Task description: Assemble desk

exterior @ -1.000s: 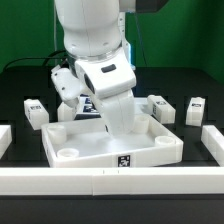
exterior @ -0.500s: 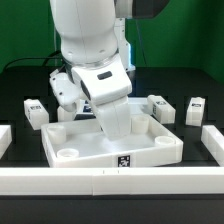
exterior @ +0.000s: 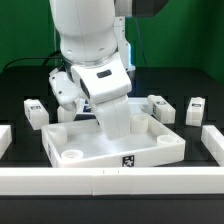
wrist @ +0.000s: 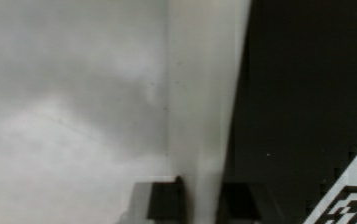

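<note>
The white tray-like tabletop lies in the middle of the black table, with round sockets in its corners and a tag on its front wall. My gripper reaches down into the tray's back part, where the arm's hand hides its fingers in the exterior view. In the wrist view the gripper straddles the tabletop's raised rim, one dark finger on each side, shut on it. White post legs lie beside the tray: two at the exterior view's left and two at its right.
Long white border rails run along the front, the exterior view's left and its right. A black-and-white tag shows on the black table next to the rim in the wrist view.
The arm has barely moved, and the tabletop has slid a little toward the exterior view's right. The legs have not moved.
</note>
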